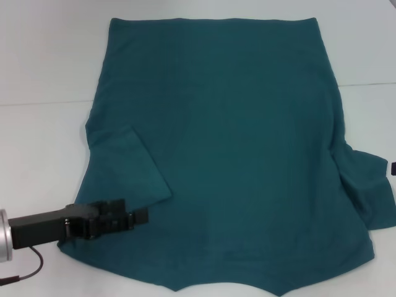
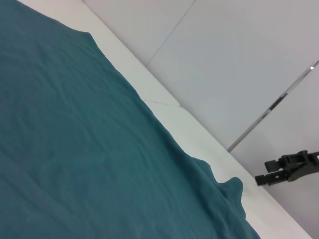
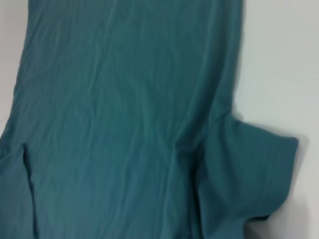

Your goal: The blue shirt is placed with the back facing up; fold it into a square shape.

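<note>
Head view: the blue shirt (image 1: 235,154) lies spread flat, plain side up, on a white table (image 1: 43,148), filling the centre of the frame from the top edge to the bottom edge. Its left sleeve (image 1: 133,167) is folded inward onto the body at left of centre; its right sleeve (image 1: 371,185) sticks outward, rumpled, at the right edge. The left gripper (image 1: 141,216) reaches in from the lower left of the frame on a black wrist with a silver collar, lying low over the near corner of the cloth just below the folded sleeve; its fingers are spread wide open and pinch no fabric. A thin cable (image 1: 28,272) loops beneath the arm at the bottom left.

Left wrist view: the shirt (image 2: 84,149) covers the left and lower part of the frame, with pale wall panels (image 2: 234,64) beyond; the right gripper (image 2: 264,178) shows small and dark at the right edge, off the cloth, its finger state not discernible.

Right wrist view: the shirt (image 3: 124,124) fills most of the frame, one sleeve (image 3: 249,174) lying out at lower right on the white surface
</note>
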`<state>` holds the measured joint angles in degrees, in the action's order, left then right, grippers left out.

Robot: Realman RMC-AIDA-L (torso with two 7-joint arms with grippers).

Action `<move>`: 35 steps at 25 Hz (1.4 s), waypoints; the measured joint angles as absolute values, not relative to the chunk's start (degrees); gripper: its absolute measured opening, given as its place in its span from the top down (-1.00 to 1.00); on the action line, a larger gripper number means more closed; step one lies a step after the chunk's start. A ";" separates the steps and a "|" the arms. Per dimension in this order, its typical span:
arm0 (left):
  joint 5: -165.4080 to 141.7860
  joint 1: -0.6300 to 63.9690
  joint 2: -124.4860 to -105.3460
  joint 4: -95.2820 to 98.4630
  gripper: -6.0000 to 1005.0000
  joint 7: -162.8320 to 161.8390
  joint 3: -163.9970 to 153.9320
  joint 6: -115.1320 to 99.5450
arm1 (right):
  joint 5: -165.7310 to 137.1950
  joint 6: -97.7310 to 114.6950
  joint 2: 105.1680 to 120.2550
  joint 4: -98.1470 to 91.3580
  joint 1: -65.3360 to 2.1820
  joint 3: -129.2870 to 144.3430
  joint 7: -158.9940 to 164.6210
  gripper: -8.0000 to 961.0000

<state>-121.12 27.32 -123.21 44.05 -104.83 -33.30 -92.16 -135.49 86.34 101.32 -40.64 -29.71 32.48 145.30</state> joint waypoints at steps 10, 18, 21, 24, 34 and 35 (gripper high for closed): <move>-121.11 27.72 -123.22 43.63 -0.91 -105.71 -33.31 -91.97 | -136.01 77.18 103.15 -34.97 -30.96 32.02 146.31 -0.97; -121.06 27.77 -123.22 43.59 -0.91 -106.08 -33.31 -91.63 | -135.93 75.57 103.62 -31.64 -33.75 32.02 147.45 -0.97; -121.04 27.77 -123.22 43.59 -0.91 -106.08 -33.31 -91.45 | -136.04 75.25 103.63 -31.03 -34.43 32.45 148.50 -0.97; -121.02 27.77 -123.22 43.59 -0.91 -106.08 -33.31 -91.20 | -136.07 75.24 103.63 -30.98 -34.83 32.57 149.05 -0.97; -121.02 27.73 -123.22 43.59 -0.91 -106.16 -33.31 -90.57 | -136.96 78.75 103.49 -30.99 -35.00 32.75 150.20 -0.97; -121.02 27.72 -123.22 43.59 -0.91 -106.17 -33.31 -90.47 | -137.23 78.87 103.44 -31.10 -34.91 32.75 150.21 -0.97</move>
<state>-121.02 27.72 -123.22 43.59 -106.17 -33.31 -90.47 -137.23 78.87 103.44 -31.10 -34.91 32.75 150.21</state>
